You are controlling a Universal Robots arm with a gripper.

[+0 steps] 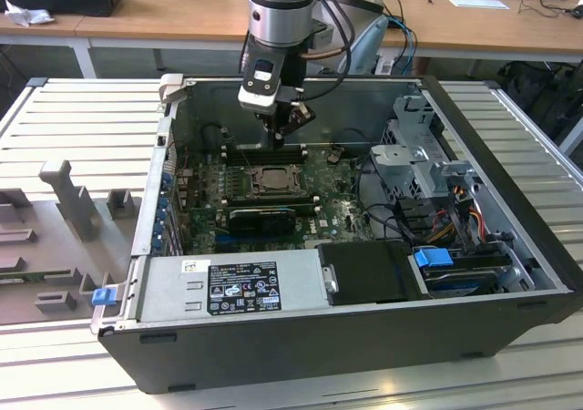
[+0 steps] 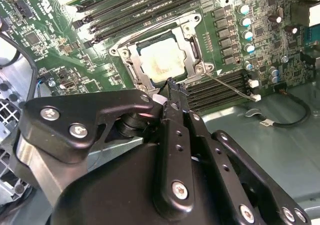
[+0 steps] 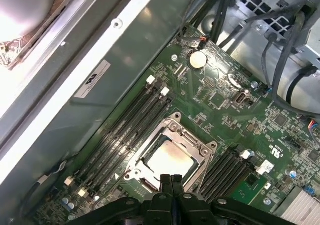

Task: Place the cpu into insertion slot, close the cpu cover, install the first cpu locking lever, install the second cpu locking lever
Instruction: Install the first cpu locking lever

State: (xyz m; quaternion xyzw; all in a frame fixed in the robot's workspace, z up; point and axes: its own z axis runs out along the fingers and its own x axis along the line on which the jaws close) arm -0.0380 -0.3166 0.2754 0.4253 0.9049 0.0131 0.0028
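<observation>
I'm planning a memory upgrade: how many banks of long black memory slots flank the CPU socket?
2. One bank lies between the insertion slot and the case wall; the other lies on its opposite side. The gripper may hide more board.

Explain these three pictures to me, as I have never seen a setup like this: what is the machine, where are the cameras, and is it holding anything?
The machine is a single robot arm reaching down into an open computer case, which lies on a ribbed metal table. The exterior view comes from a camera off the arm. Both wrist views come from cameras riding on the arm, looking past its hand. Inside the case is a green circuit board. In its square insertion slot sits the cpu, a pale square chip, with the metal cpu cover framing it. The hand is shut, near the slot's edge, and I see nothing held in it.
</observation>
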